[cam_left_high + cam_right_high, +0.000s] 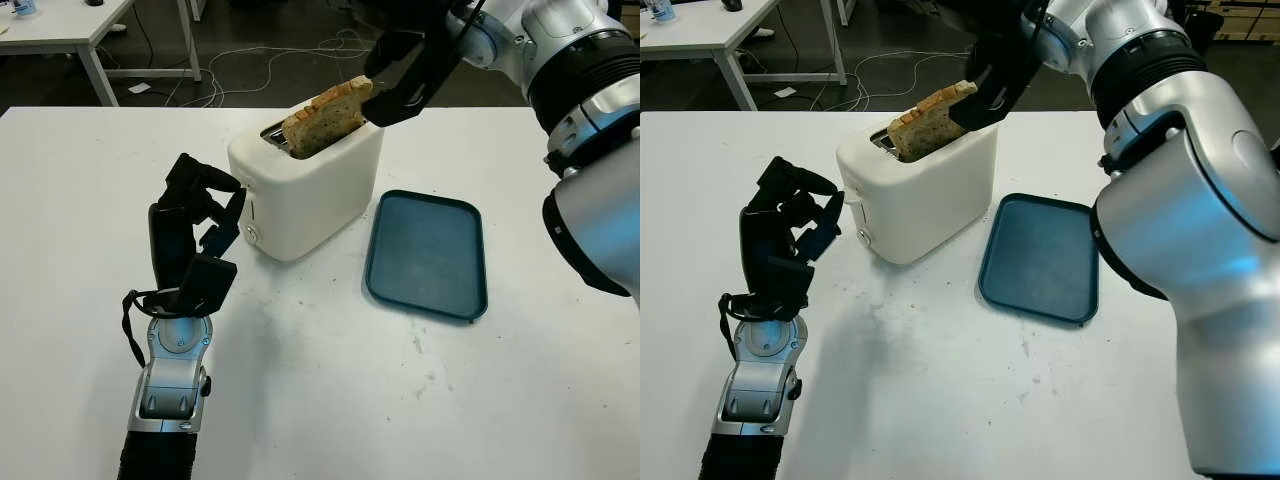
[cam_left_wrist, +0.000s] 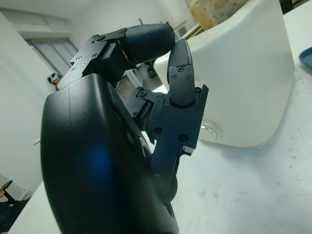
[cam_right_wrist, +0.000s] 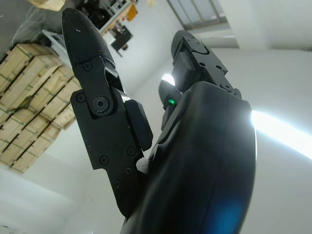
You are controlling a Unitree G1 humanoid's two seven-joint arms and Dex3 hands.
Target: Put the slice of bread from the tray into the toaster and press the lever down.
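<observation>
right hand (image 1: 400, 75): open, beside bread slice (image 1: 325, 117) | bread: tilted, lower end in toaster (image 1: 305, 185) slot (upper part sticking out) | tray (image 1: 428, 253): beside toaster | left hand (image 1: 195, 235): clenched, near toaster front, holding nothing

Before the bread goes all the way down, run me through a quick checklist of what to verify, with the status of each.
1. Slice of bread gripped by the right hand: not ok, hand open beside it.
2. Slice started into the toaster slot: ok, lower end in, tilted.
3. Slice fully seated: not ok, most of it sticks out.
4. Lever position: cannot tell.
5. Left hand clear of the slot: ok, above the table beside the toaster, fingers curled, holding nothing.
6. Tray cleared: ok.
</observation>
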